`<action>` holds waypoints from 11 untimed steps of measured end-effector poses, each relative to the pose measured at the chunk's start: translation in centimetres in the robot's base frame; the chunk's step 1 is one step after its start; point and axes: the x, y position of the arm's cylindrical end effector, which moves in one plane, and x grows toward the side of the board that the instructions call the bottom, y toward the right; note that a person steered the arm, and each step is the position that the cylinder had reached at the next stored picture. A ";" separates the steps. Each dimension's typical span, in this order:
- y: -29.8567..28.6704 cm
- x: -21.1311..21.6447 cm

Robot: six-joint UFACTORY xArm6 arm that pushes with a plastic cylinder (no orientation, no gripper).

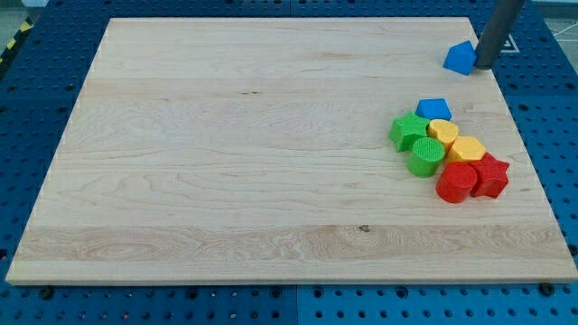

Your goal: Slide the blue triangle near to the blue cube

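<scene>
The blue triangle [460, 58] lies near the board's top right corner. My tip [483, 66] stands right against the triangle's right side, touching or nearly touching it. The blue cube [433, 109] sits below the triangle and a little to its left, at the top of a cluster of blocks. A clear gap of bare board separates the triangle from the cube.
The cluster below the blue cube holds a green star [409, 131], a green cylinder [426, 157], two yellow blocks [442, 133] [467, 149], a red cylinder [456, 182] and a red star [491, 174]. The wooden board [226, 153] rests on a blue perforated table; its right edge is close to the tip.
</scene>
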 end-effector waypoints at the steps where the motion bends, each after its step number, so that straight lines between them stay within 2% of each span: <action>1: -0.1 1.4; 2: 2.7 -0.8; 3: 5.4 -6.3; 4: 5.1 -9.7; 5: 0.7 -9.7; 7: -1.6 -7.2; 11: -1.7 4.7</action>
